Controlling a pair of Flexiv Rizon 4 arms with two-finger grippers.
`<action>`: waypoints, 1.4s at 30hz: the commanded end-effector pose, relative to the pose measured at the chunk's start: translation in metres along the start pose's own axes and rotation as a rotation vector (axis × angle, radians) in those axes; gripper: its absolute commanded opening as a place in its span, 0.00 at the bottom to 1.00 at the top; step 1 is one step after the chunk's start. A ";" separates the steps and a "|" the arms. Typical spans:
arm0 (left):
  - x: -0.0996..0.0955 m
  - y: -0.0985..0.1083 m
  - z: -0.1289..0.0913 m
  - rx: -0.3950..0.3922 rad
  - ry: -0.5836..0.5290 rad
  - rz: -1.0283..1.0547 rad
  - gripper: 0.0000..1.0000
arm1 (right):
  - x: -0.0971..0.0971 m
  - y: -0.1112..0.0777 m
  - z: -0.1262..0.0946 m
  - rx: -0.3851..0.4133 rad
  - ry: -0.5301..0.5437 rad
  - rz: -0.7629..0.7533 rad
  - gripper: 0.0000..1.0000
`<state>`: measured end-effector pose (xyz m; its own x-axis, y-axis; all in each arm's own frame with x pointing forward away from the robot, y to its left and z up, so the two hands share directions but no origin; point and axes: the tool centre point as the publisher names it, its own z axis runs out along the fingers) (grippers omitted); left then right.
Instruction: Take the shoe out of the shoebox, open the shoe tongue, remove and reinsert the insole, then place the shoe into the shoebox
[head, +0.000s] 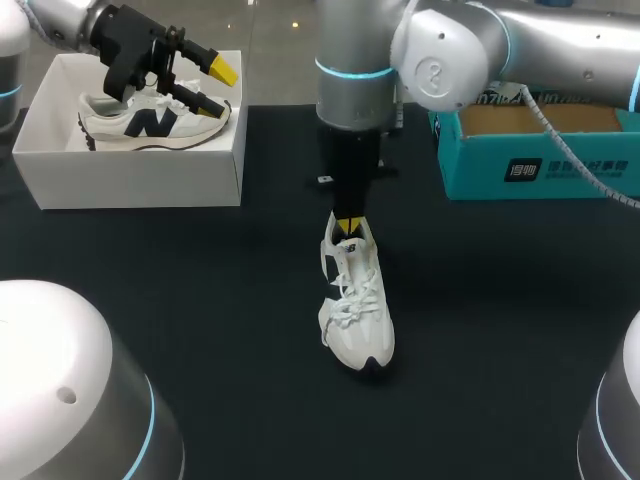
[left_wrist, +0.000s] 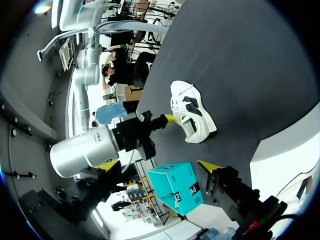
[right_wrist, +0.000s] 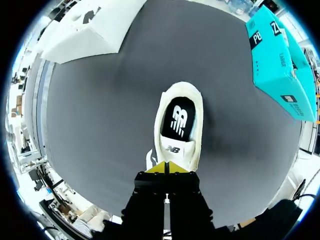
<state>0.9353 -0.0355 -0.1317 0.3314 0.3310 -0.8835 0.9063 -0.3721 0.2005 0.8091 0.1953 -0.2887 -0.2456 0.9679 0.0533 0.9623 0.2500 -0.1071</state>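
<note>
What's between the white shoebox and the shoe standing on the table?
Nothing, just bare black table between the shoebox and the shoe; the head view shows it.

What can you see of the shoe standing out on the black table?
The shoe is a white sneaker with white laces, a dark sole edge at the toe and a black insole showing through its opening. It stands upright on the black table. The right gripper, shut, pinches its tongue from above.

Left gripper (head: 218, 88) hangs with fingers spread (arm entering far left); right gripper (head: 347, 226) points straight down, tips pressed together
</note>
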 end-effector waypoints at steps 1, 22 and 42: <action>0.000 0.000 0.000 0.001 0.002 0.001 1.00 | -0.011 -0.009 -0.011 -0.317 0.112 -0.283 0.00; 0.000 0.000 0.000 0.001 0.002 0.001 1.00 | -0.024 0.017 -0.017 -0.240 -0.007 -0.737 0.00; 0.000 0.000 0.000 0.001 0.002 0.001 1.00 | -0.019 0.036 -0.019 0.068 -0.178 -1.285 0.00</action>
<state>0.9353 -0.0355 -0.1317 0.3314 0.3310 -0.8835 0.9063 -0.3721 0.2005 0.8415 0.1776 -0.2747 -0.9712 0.2381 -0.0106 0.2360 0.9667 0.0989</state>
